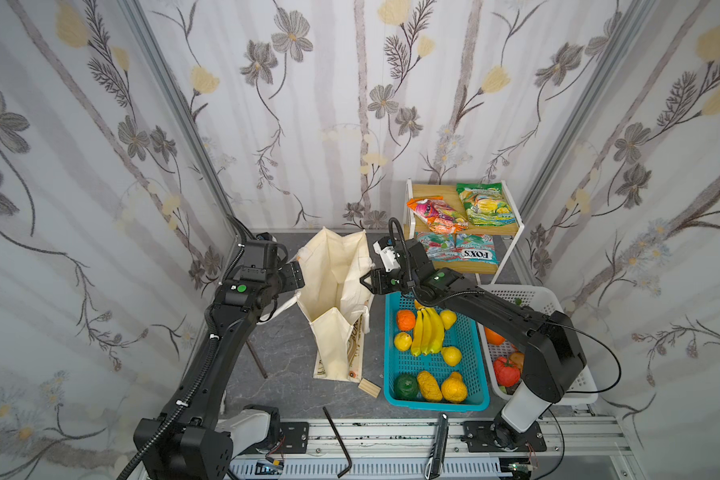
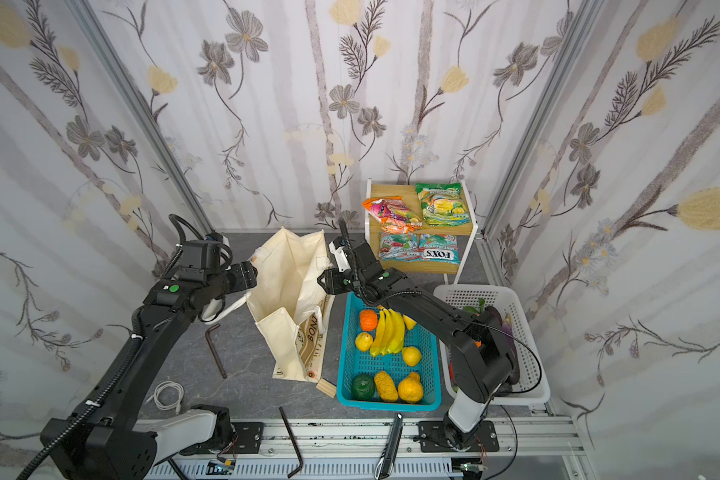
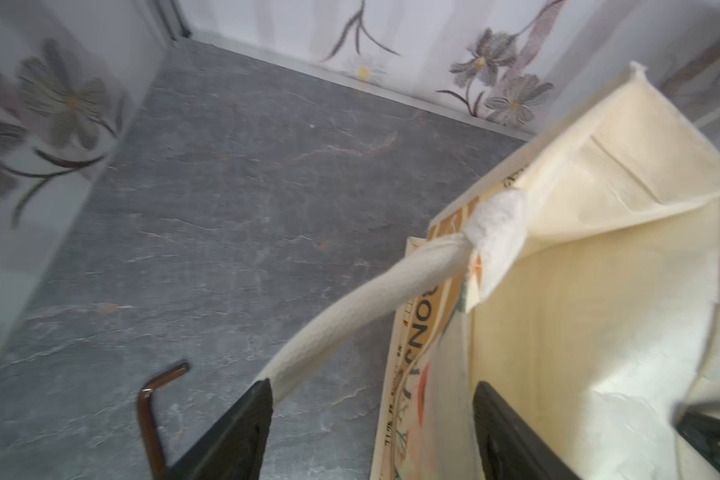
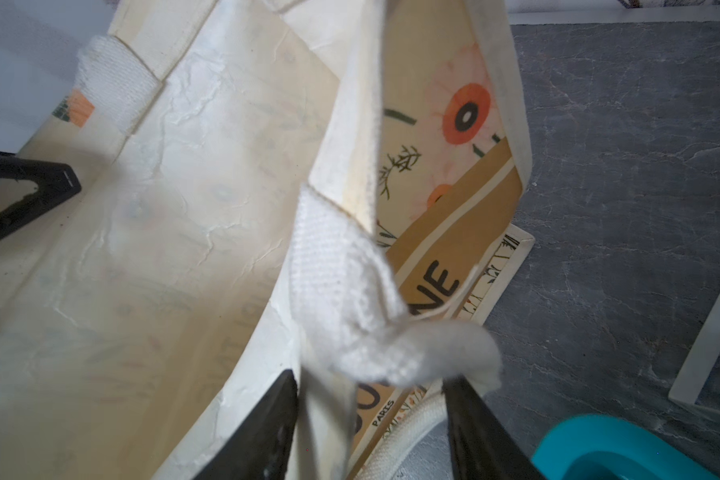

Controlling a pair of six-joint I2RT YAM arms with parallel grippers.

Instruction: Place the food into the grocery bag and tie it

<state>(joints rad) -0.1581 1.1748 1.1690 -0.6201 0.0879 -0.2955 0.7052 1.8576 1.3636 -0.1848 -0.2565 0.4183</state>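
Observation:
The grocery bag (image 1: 333,286) (image 2: 285,286) stands open and looks empty on the grey floor, in both top views. My left gripper (image 1: 302,279) (image 3: 373,384) is open astride the bag's left wall, one finger inside and one outside by the rope handle (image 3: 350,316). My right gripper (image 1: 364,280) (image 4: 370,376) is open astride the right wall next to a handle end (image 4: 341,291). The food lies apart from the bag: bananas (image 1: 427,330), orange (image 1: 405,320) and lemon (image 1: 403,340) in the teal basket, the orange packet (image 1: 435,215) and green packet (image 1: 483,203) on the shelf.
The teal basket (image 1: 391,374) sits right of the bag, with a white basket (image 1: 512,293) beyond it under my right arm. The shelf (image 1: 516,232) also carries FOX'S packets (image 1: 476,253). A wooden block (image 1: 370,388), two hex keys (image 1: 337,440) (image 1: 256,357) and a cable (image 2: 169,395) lie about.

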